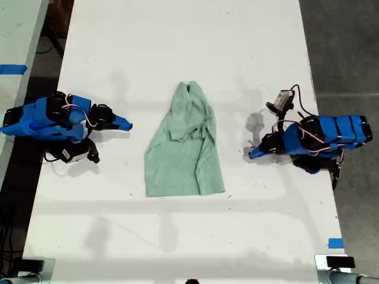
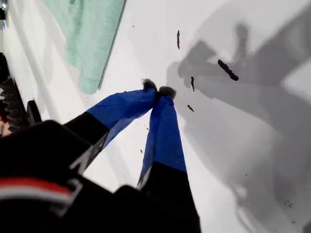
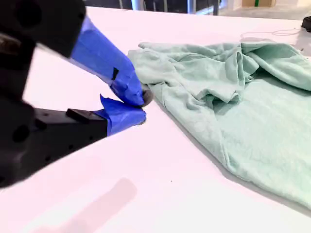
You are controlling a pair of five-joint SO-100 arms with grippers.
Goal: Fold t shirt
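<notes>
While the t shirt point(image 1: 185, 148) lies folded narrow, you see both arms apart from it.
My first gripper point(image 2: 158, 91) and my second gripper point(image 3: 141, 108) have jaws together, empty.

We count one t shirt point(image 1: 185, 148), pale mint green, lying on one white table point(image 1: 177, 53). We count two blue arms, one at the exterior view's left point(image 1: 47, 118) and one at the exterior view's right point(image 1: 323, 137), and so two grippers: my first gripper point(image 2: 158, 90) and my second gripper point(image 3: 141, 108). We also count two strips of blue tape, one at the exterior view's left edge point(image 1: 12, 68) and one near its lower right point(image 1: 335, 242).
</notes>
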